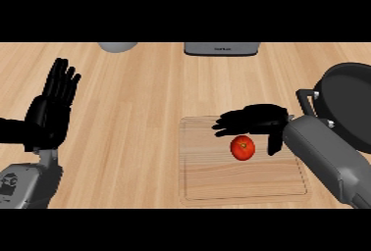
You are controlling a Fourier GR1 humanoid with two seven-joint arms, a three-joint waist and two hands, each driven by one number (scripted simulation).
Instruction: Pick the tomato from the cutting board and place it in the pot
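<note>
A red tomato (243, 147) lies on the wooden cutting board (217, 181), near the board's upper middle. My right hand (252, 122) hovers just above and behind the tomato, fingers spread and pointing left, thumb hanging down at the tomato's right side; it holds nothing. The black pot (348, 105) stands at the right edge of the counter, partly cut off by the view, its handle (305, 100) facing the board. My left hand (51, 110) rests open at the left, fingers up.
A grey rounded object (118, 46) and a grey appliance (221, 48) sit at the counter's far edge. My right forearm (330, 162) crosses the board's right side, between the board and the pot.
</note>
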